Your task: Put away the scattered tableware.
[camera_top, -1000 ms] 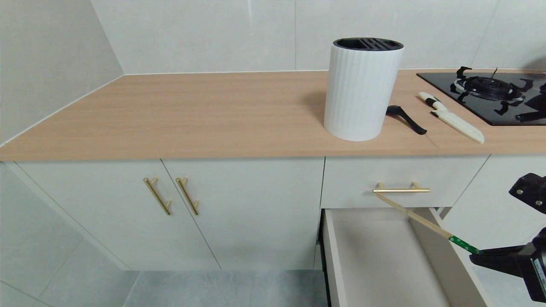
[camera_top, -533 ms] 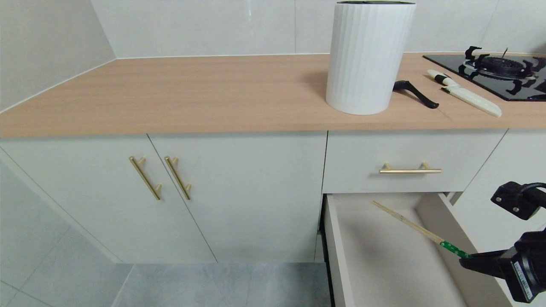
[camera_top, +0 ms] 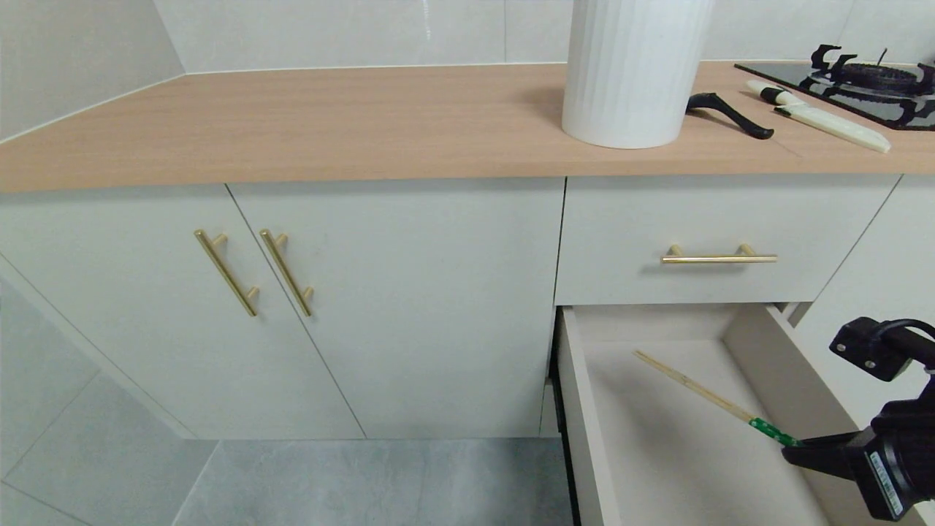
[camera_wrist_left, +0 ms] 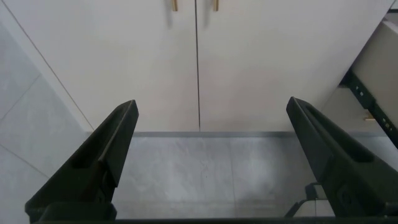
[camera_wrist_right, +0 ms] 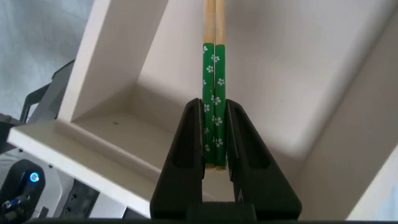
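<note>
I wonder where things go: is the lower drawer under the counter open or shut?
Open. The lower drawer is pulled out, its inside floor showing, with the chopsticks held over it.

The pulled-out drawer (camera_top: 577,409) opens upward between two side walls — the way in is from above. The shut drawer front (camera_top: 730,219) and its gold handle (camera_top: 719,257) stand above its back end; chopsticks (camera_top: 712,397) slant across inside.

Lower right: right tool (camera_top: 792,448) grips chopsticks (camera_top: 712,397) by the green end, apparently a pair, shafts angled over the open drawer (camera_top: 577,424).
</note>
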Controlling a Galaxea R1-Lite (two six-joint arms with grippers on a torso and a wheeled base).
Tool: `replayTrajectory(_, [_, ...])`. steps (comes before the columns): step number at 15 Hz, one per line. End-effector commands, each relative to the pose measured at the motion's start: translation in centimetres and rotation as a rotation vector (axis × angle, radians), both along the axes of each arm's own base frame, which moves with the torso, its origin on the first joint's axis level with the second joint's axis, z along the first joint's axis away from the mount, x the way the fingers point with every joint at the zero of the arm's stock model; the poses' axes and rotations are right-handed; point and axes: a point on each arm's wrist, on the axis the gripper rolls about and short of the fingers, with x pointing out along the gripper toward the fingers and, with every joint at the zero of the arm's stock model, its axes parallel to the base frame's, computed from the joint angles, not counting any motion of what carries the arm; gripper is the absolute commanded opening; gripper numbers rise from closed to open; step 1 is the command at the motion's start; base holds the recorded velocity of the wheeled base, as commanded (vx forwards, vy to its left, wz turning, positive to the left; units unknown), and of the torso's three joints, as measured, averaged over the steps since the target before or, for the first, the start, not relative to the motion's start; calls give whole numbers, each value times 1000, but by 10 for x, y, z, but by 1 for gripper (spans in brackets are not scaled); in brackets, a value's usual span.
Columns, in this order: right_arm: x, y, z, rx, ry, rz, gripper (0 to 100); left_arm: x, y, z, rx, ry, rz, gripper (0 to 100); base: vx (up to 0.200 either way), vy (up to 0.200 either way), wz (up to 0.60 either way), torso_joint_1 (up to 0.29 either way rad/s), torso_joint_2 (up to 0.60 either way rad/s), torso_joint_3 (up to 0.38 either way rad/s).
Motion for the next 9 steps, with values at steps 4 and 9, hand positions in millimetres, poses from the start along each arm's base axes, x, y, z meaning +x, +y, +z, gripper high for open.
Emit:
replayTrajectory(4, [5, 2, -3, -3, 15, 5, 0, 0, 0, 0, 0, 1, 1, 100, 0, 0, 0, -4, 13, 10])
replayTrajectory(9, [37, 42, -31, -24, 124, -84, 0, 0, 0, 0, 1, 1, 1, 100, 0, 0, 0, 0, 0, 0])
